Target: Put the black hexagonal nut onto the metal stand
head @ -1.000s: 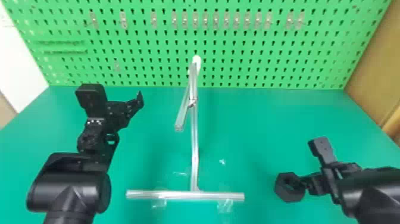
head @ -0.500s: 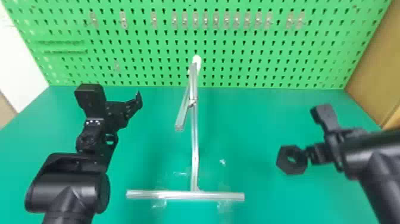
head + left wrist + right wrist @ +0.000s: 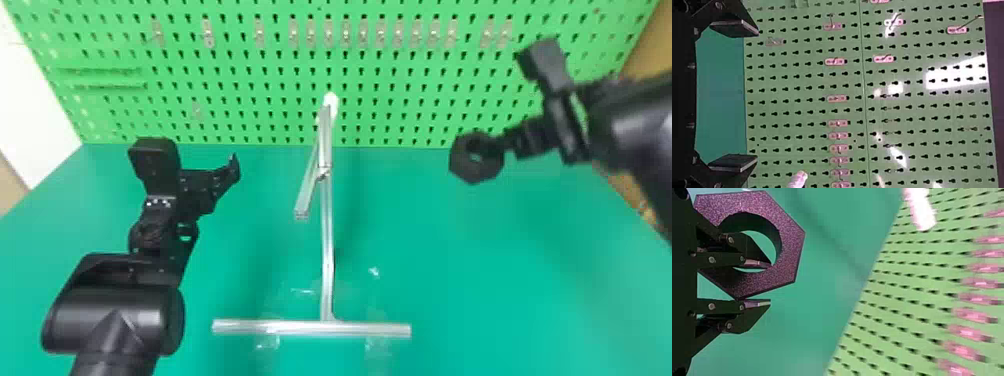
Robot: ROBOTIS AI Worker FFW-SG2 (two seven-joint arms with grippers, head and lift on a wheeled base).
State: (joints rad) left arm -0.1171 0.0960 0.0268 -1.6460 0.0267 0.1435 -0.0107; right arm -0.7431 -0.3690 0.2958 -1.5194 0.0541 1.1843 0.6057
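Black nut (image 3: 791,244) pinched by its wall in right gripper (image 3: 770,284), aloft | left gripper (image 3: 756,96) spread wide | step: transfer | next: square nut's opening to stand (image 3: 327,250)

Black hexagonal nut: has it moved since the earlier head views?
Yes. The nut has come up and away from the robot, and now overlaps the bottom edge of the green pegboard.
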